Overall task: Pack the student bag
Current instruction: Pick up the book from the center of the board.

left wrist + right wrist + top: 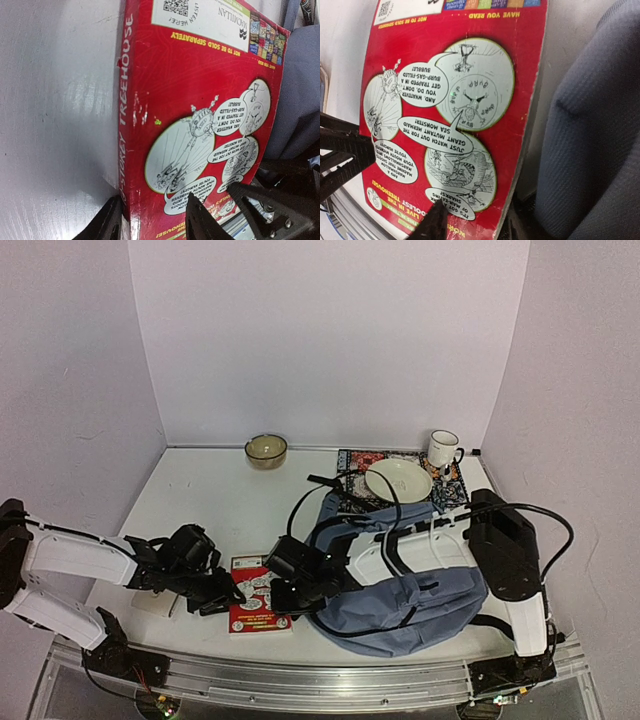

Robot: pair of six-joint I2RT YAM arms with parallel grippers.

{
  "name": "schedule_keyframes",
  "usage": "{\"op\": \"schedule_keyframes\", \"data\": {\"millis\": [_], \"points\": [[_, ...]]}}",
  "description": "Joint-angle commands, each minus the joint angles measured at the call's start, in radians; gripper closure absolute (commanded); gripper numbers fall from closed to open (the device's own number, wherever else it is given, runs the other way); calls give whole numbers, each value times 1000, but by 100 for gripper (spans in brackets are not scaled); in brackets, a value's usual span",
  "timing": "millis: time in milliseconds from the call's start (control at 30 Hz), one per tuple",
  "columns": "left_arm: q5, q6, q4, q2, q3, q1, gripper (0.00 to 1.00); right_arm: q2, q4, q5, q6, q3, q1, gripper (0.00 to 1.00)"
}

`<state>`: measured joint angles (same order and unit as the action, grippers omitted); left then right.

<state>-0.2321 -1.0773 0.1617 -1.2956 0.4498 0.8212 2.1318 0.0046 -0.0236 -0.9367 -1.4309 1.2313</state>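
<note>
Top external view first: shows a red book (258, 608) lying flat on the white table (200, 500), right by the near edge. Puts the student bag (420, 585) just right of that book, slumped on its side, all blue-grey fabric. Has the left gripper (225, 598) parked at the book's left side and the right gripper (292, 595) at the book's right side, with its arm stretched across the bag. Left wrist cam: catches the left fingers (107, 222) parted around the book's spine corner, one down beside the spine, the other over the cover. Can't tell whether clamped on the book or just loose around it. Right wrist cam: same deal on the book's opposite edge, right fingers (437, 222) apart, one over the cover, the other down in the dark gap between book and bag. Can't call that grip either. Well behind the book: a small bowl (266, 450). Behind and off to the right of the book: a plate (398, 480) on a patterned mat (355, 458), plus a white mug (442, 448).
</note>
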Motion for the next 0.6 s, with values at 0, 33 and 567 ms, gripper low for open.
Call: {"op": "schedule_keyframes", "data": {"millis": [0, 33, 567], "points": [[-49, -77, -139, 40, -27, 30, 55, -85, 158, 72, -1, 63, -2, 74], [-40, -85, -140, 51, -32, 30, 55, -99, 175, 79, 4, 69, -4, 79], [-15, -180, -243, 126, -94, 32, 55, -84, 270, 194, 25, 27, -13, 85]]}}
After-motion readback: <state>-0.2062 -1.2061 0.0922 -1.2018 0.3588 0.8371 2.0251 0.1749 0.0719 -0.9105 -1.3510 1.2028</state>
